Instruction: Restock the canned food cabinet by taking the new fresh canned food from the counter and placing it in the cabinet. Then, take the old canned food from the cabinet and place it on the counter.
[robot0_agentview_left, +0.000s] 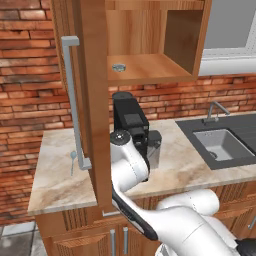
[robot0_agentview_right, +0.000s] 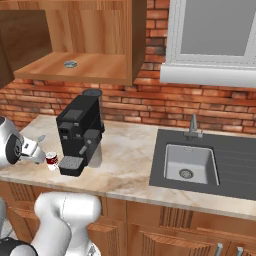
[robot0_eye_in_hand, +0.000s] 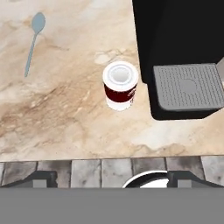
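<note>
Can (robot0_eye_in_hand: 120, 85), dark red with white upper band, stands upright on counter (robot0_eye_in_hand: 65, 118).

A black coffee machine (robot0_agentview_right: 80, 132) stands on the bench toward its back edge, its grey drip tray (robot0_eye_in_hand: 189, 86) jutting out toward the front edge. A grey spoon (robot0_eye_in_hand: 33, 40) lies flat on the stone well to the left of the machine, bowl pointing toward the wall (its handle looks thin and pale). A dark sink (robot0_agentview_right: 192, 162) is set into the right part of the bench, with a grey tap (robot0_agentview_right: 192, 126) at its back edge. Red brick wall (robot0_agentview_right: 210, 107) runs behind, under a white-framed window (robot0_agentview_right: 212, 35).
</note>
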